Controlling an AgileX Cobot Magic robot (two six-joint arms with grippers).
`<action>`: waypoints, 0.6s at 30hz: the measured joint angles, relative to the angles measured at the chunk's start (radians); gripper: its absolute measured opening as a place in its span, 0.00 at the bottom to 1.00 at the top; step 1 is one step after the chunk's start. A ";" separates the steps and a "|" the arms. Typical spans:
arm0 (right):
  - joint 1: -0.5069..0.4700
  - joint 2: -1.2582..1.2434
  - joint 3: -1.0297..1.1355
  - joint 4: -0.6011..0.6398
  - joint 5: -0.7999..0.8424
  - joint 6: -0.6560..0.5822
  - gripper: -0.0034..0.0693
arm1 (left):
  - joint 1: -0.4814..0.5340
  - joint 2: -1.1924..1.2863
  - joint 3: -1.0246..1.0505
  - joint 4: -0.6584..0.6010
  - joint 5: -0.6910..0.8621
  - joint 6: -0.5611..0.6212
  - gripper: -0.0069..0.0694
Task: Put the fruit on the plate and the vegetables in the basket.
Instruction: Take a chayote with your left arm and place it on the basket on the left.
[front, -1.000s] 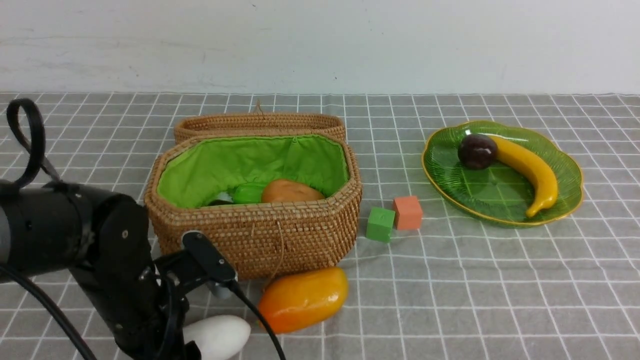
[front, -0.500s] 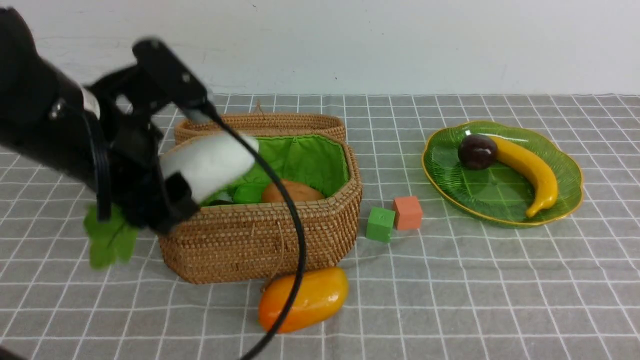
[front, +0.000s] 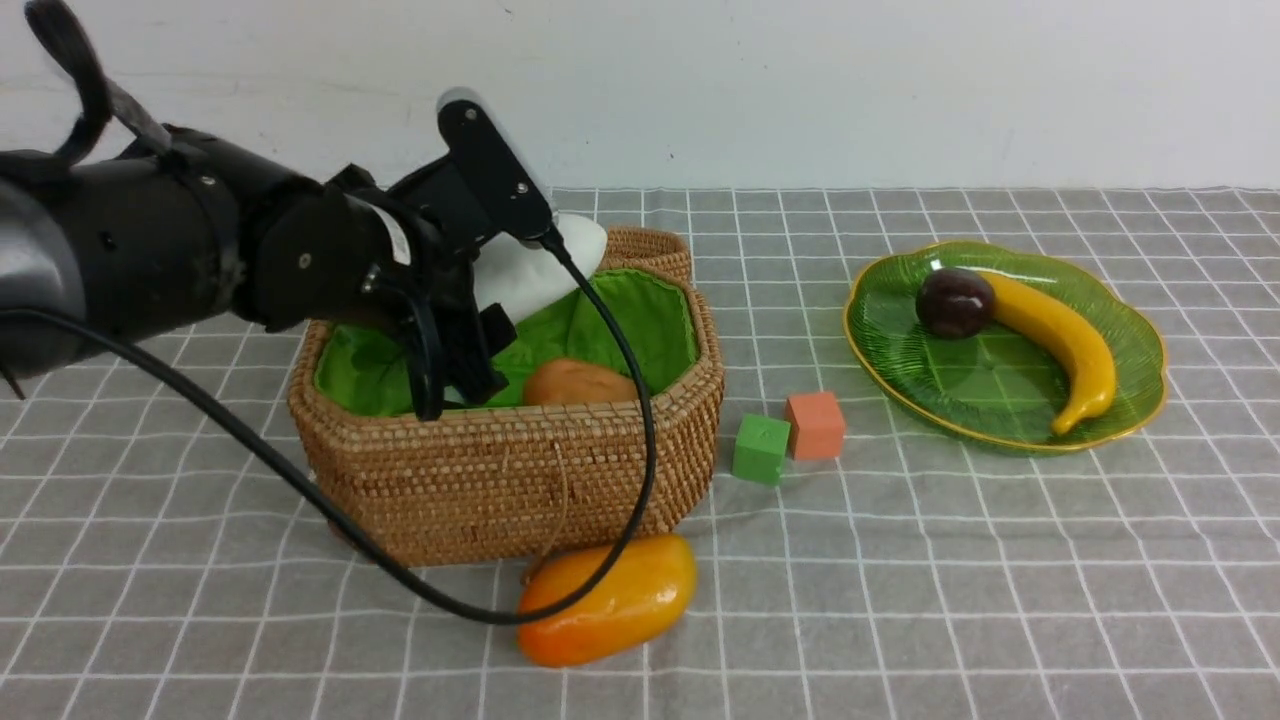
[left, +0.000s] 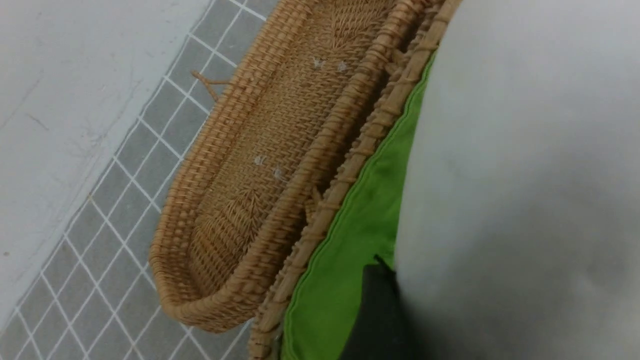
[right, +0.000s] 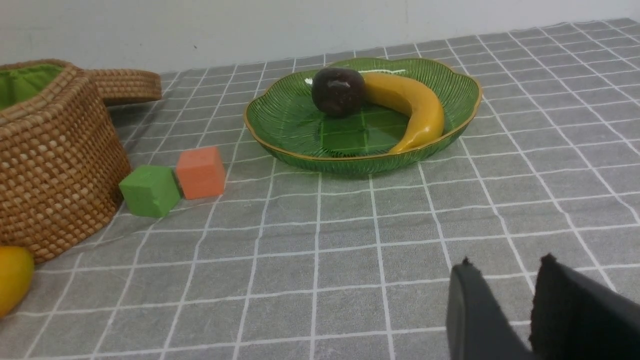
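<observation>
Because the radish (front: 548, 262) belongs with the vegetables, we have the left gripper (front: 505, 295) clamped on its white body, jaws spread wide around it, carrying it above the open basket (front: 520, 480) with the tip pointing right and toward the far rim, next to the folded-back lid (front: 650, 245). In the left wrist view the radish (left: 525, 175) fills the right side of the picture, with the green lining and the lid (left: 260, 150) beside it, so we judge it is over the opening and not outside it. The potato (front: 580, 383) already lies inside. Over on the right, the plate (front: 900, 370) holds the plum (front: 955, 302) and the banana (front: 1060, 335), touching each other, while the mango (front: 605, 598) waits on the worktop (front: 1000, 600) just near of the basket, the one fruit left to move. The right gripper (right: 505, 262) hovers low over the cloth, well apart from everything, its jaws parted a little and holding nothing. The green cube (front: 760, 448) and orange cube (front: 815, 425) sit together between basket and plate. Half a second ago the radish hung lower over the basket's left side, leaves dangling outside; a second ago it was down near the worktop at the near left. Since then we have lifted and swung it rightward and farther; nothing else has shifted.
</observation>
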 joint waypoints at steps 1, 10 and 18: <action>0.000 0.000 0.000 0.000 0.000 0.000 0.31 | 0.000 0.000 0.000 0.000 0.001 -0.014 0.76; 0.000 0.000 0.000 0.000 0.000 0.000 0.32 | 0.000 -0.033 0.008 -0.002 0.106 -0.065 0.85; 0.000 0.000 0.000 0.000 0.000 0.000 0.34 | -0.001 -0.199 0.114 -0.086 0.182 -0.068 0.96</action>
